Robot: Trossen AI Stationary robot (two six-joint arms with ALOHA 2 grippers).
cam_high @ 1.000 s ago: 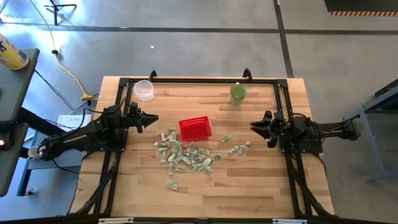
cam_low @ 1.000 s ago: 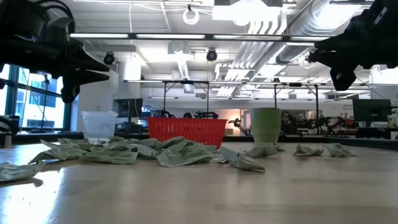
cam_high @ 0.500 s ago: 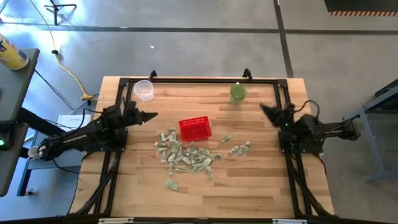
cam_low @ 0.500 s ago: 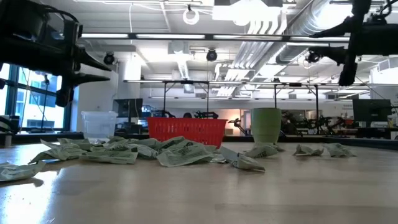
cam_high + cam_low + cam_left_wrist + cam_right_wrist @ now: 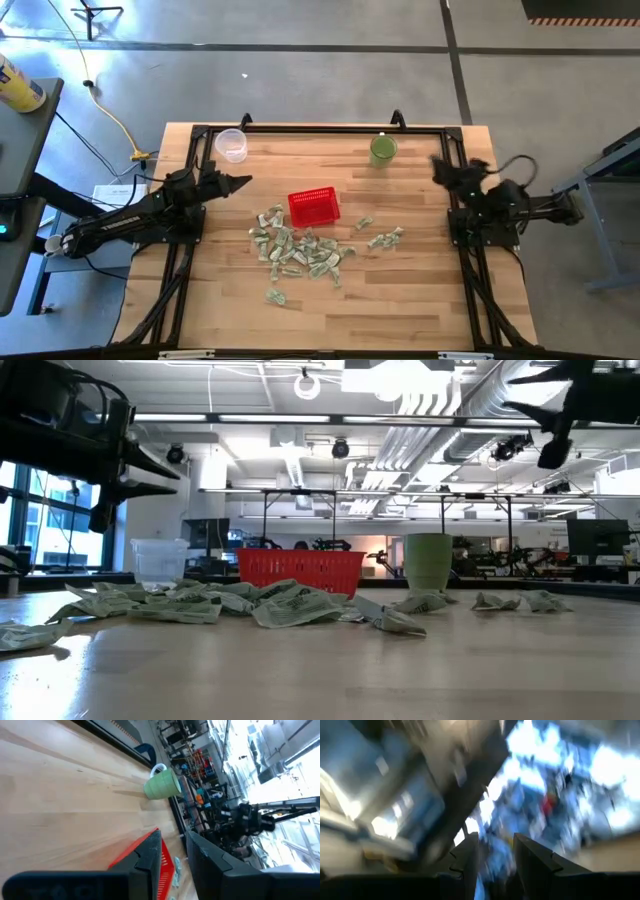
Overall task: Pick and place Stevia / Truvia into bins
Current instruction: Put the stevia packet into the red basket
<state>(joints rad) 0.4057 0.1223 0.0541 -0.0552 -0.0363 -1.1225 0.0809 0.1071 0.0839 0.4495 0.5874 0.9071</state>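
Beside the red basket [image 5: 314, 206], on the side toward the bench's [image 5: 400, 300] near edge, the sachets [image 5: 298, 252] lie in a loose heap on the wood, with a few strays toward the right arm's side [image 5: 385, 238] and one pair apart from the heap, nearer the bench's near edge [image 5: 276, 296]. No sachet can be seen inside the basket from above. The left pincer [image 5: 232, 183] hangs above the bench on the basket's left, near the clear cup [image 5: 232, 144], pointing toward the basket; its fingers [image 5: 200, 860] stand a narrow gap apart and hold nothing, touching nothing. In the left wrist view the basket's red corner [image 5: 152, 862] shows just past those fingers, and the green cup [image 5: 162, 785] stands farther off. The right pincer [image 5: 442, 168] is raised high at the basket's far right, near the green cup [image 5: 383, 150] and over the bench's right rail; its fingers [image 5: 532, 857] are parted by a slim gap, empty, and well clear of the sachets. In the low view both pincers sit well above the heap.
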